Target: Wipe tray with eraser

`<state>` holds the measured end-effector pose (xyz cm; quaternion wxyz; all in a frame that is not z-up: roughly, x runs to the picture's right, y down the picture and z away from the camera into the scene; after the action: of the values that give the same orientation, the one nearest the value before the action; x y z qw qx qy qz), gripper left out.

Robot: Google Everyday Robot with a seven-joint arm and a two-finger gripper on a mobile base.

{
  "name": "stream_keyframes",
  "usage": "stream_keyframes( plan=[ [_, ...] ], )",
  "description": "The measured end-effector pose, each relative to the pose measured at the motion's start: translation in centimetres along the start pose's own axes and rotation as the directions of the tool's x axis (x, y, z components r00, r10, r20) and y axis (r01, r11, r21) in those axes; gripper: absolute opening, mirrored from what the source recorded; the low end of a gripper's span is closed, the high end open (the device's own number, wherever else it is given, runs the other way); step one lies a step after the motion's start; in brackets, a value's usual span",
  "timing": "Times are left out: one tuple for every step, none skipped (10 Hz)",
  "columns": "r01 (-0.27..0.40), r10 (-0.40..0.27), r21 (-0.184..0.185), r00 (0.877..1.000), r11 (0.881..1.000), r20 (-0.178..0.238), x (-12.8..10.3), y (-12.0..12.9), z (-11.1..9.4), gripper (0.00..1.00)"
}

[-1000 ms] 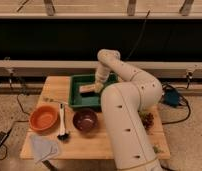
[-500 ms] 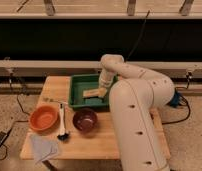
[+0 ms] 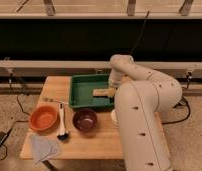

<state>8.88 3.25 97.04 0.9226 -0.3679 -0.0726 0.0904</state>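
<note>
Camera view, taking the tray as landmark, largest things first.

Robot arm (image 3: 144, 115): bulky white links rising at the tray's right side, hiding the tray's right wall and part of the table behind it.

Table (image 3: 99, 142): pale wood top carrying everything.

Tray (image 3: 80, 92): green plastic, rectangular, raised sides, sitting on the table's far half. Judged stiff enough to take a wipe but light; it could skate across the wood if the stroke drags hard, as nothing is seen pinning it.

Orange bowl (image 3: 43, 118): near-left of the tray, well apart from it. Dark maroon bowl (image 3: 86, 120): just in front of the tray's near wall. Grey-blue cloth (image 3: 44, 147): further near-left, by the table's near edge. White-handled brush (image 3: 62, 122): between the two bowls, in front of the tray's left corner.

Eraser (image 3: 102, 92): small tan block lying flat inside the tray, toward its right end, on the tray floor. Judged light and rigid on top, soft felt below, so not fragile. Best taken across the hard upper part, on the long sides, leaving the felt face free against the floor; a grip near one end would let it pivot under sideways drag.

Pincer (image 3: 112, 90): at the eraser's right end, inside the tray, pressed together. It appears to be pinching the eraser, though the exact contact is masked by the wrist.
</note>
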Motion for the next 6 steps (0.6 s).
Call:
stream_keyframes(
  plan=[
    [-0.01, 0.01, 0.002, 1.0, 1.0, -0.005, 0.2, -0.8, -0.1, 0.0],
    [-0.012, 0.012, 0.012, 1.0, 1.0, -0.01, 0.0, -2.2, -0.3, 0.0],
    [-0.005, 0.005, 0.018, 1.0, 1.0, -0.016, -0.4, -3.5, -0.5, 0.0],
    [0.003, -0.003, 0.024, 1.0, 1.0, -0.022, -0.9, -4.6, -0.7, 0.0],
    [0.018, -0.017, 0.03, 0.999, 0.999, -0.027, -1.7, -5.5, -0.8, 0.0],
    [0.035, -0.034, 0.033, 0.999, 0.999, -0.029, -2.6, -5.9, -0.9, 0.0]
  ],
)
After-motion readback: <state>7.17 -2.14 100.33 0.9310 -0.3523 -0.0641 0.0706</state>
